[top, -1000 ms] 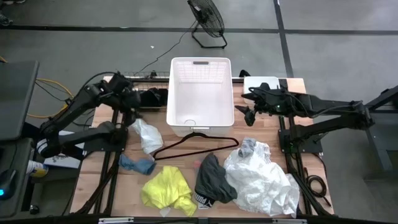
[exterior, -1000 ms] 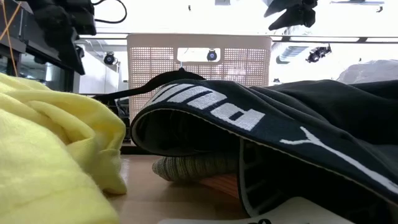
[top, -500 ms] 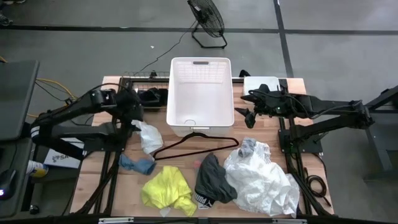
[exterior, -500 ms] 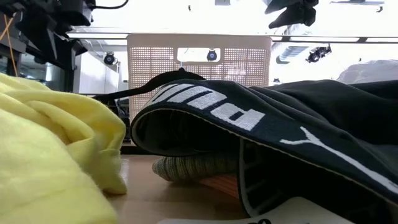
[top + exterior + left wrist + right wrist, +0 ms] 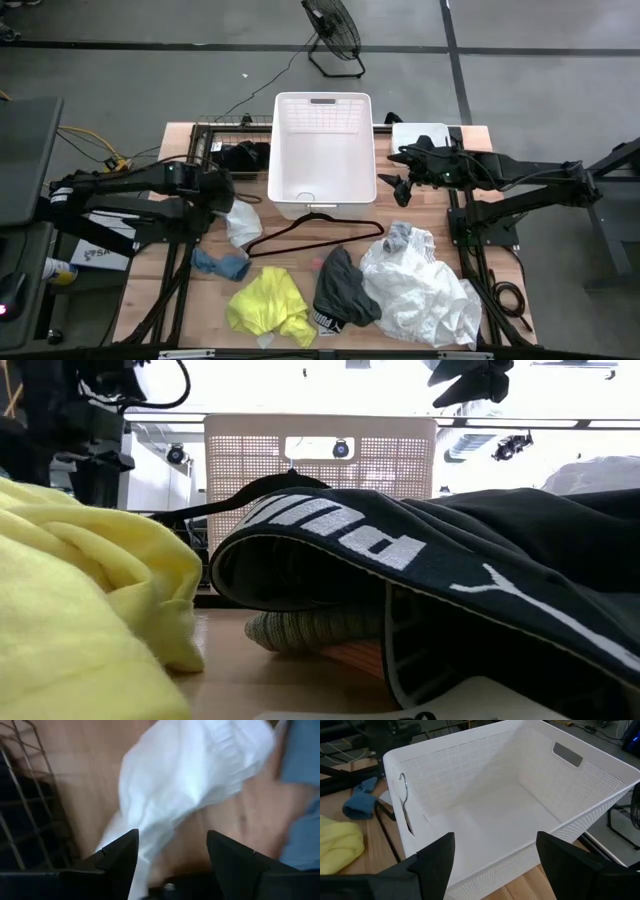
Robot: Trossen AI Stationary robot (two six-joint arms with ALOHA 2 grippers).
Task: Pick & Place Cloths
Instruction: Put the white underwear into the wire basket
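Observation:
Cloths lie across the near half of the table: a small white one point(image 5: 240, 218), a blue one point(image 5: 222, 264), a yellow one point(image 5: 268, 305), a dark grey and black one point(image 5: 342, 290) and a large white one point(image 5: 425, 290). My left gripper point(image 5: 222, 193) hangs open, pointing down over the far end of the small white cloth point(image 5: 190, 775), with its fingers on either side above it. My right gripper point(image 5: 400, 185) is open in the air beside the right wall of the white basket point(image 5: 322, 200). It faces into the basket point(image 5: 485, 800), which holds nothing.
A black hanger point(image 5: 310, 232) lies before the basket, its hook point(image 5: 404, 795) at the near wall. A wire rack point(image 5: 225, 140) with a dark cloth point(image 5: 243, 155) stands far left. A small grey piece point(image 5: 399, 236) lies on the large white cloth.
My left gripper has swung from beside the wire rack toward the table's near edge and down, rolling at the wrist, and now stands over the small white cloth. Its fingers stay open. No cloth has moved.

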